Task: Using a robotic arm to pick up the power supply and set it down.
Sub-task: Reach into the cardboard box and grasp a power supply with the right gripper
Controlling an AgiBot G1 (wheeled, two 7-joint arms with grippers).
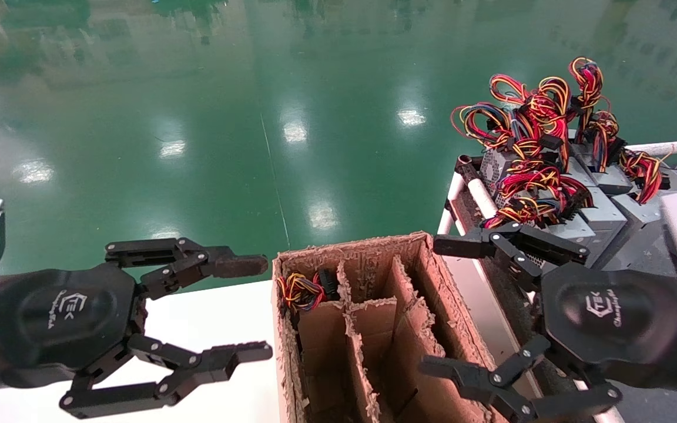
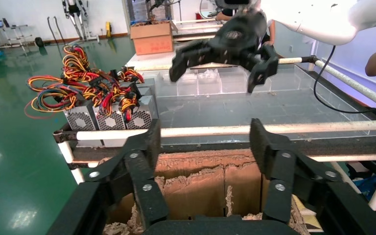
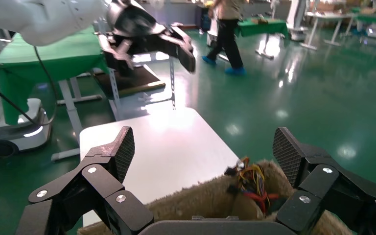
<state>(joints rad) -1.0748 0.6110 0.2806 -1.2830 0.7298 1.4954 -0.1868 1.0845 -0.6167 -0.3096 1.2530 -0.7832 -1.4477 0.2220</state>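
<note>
Head view: the left tool [image 1: 256, 310] hangs with fingers about half open over the white tabletop [image 1: 209, 329], just left of a frayed cardboard box [image 1: 368, 329] with dividers; one far-left compartment holds a bundle of coloured wires [image 1: 300, 292]. The right tool [image 1: 441, 308], fully open and empty, hovers at the box's right edge. The power supply [image 1: 594, 214] lies among similar grey units under tangled red and yellow wiring on the rack [image 1: 479, 197] at right, apart from both tools.
</note>
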